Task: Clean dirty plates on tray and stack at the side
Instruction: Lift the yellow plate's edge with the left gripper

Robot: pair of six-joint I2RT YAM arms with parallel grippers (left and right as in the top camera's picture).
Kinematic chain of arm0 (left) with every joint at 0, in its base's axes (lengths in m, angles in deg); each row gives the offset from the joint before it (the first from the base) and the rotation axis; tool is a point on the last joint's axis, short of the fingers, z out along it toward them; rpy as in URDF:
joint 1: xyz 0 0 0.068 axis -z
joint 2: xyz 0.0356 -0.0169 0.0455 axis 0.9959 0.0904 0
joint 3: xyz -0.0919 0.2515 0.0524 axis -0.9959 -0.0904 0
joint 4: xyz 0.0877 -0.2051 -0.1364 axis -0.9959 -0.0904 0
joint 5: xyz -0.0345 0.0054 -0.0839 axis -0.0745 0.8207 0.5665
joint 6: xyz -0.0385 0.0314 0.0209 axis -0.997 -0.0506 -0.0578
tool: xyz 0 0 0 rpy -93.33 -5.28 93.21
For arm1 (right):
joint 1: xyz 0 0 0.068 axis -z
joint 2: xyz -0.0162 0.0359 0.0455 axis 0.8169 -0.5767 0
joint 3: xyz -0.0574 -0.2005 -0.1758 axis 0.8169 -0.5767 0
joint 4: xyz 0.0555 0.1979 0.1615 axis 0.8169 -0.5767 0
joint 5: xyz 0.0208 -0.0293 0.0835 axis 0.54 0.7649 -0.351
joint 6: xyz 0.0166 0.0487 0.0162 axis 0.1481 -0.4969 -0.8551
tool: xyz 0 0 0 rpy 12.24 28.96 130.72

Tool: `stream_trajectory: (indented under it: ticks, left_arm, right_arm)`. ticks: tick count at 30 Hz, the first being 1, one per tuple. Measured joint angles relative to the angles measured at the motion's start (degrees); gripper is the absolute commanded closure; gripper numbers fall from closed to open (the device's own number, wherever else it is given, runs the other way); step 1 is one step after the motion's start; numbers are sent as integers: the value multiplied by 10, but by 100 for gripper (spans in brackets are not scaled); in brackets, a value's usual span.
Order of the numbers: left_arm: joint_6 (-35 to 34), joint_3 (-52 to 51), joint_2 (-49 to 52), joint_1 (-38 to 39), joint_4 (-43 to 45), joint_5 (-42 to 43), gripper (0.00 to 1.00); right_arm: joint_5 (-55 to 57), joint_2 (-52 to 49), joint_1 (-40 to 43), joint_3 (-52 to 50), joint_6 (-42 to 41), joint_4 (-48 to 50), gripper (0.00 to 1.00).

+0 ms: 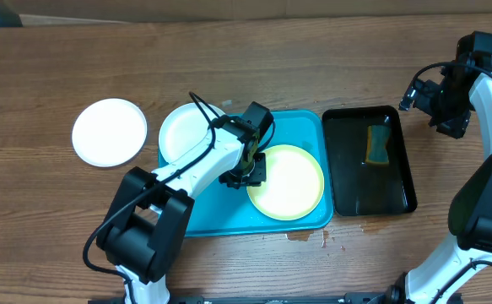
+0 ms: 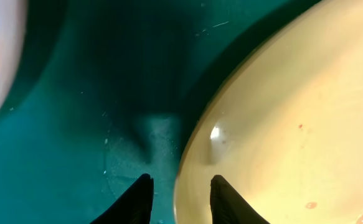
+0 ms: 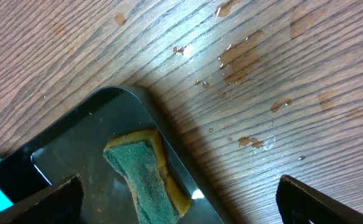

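Note:
A pale yellow plate (image 1: 288, 181) lies on the right half of the turquoise tray (image 1: 305, 122). A white plate (image 1: 182, 131) rests over the tray's back left corner. Another white plate (image 1: 109, 132) sits on the table to the left of the tray. My left gripper (image 1: 247, 176) is down at the yellow plate's left edge. In the left wrist view the left gripper (image 2: 181, 180) is slightly open, one finger over the tray (image 2: 75, 124) and one over the yellow plate (image 2: 281, 124), whose rim lies between them with small reddish specks nearby. My right gripper (image 1: 421, 100) hovers wide open and holds nothing.
A glossy black tray (image 1: 397, 181) holding water and a green-and-yellow sponge (image 1: 377, 145) stands right of the turquoise tray. The right wrist view shows that sponge (image 3: 144, 174) and water drops (image 3: 243, 59) on the wood. Drops also lie near the tray's front edge.

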State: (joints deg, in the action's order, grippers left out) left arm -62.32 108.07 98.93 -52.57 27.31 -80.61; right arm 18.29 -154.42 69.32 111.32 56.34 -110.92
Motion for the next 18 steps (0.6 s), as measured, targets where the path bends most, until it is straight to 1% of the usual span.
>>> stream_trajectory:
  ticks: [2,4,5,13,18]
  left_arm:
    - [0,0,7,4,4,0,79]
    - [0,0,17,7,7,0,95]
    - [-3,0,19,7,7,4,96]
    - [20,9,17,4,-5,10,96]
    - [37,41,23,-15,-64,11,96]
  right_arm:
    - [0,0,0,0,0,0,0]
    - [0,0,0,0,0,0,0]
    - [0,0,0,0,0,0,0]
    - [0,0,0,0,0,0,0]
    - [0,0,0,0,0,0,0]
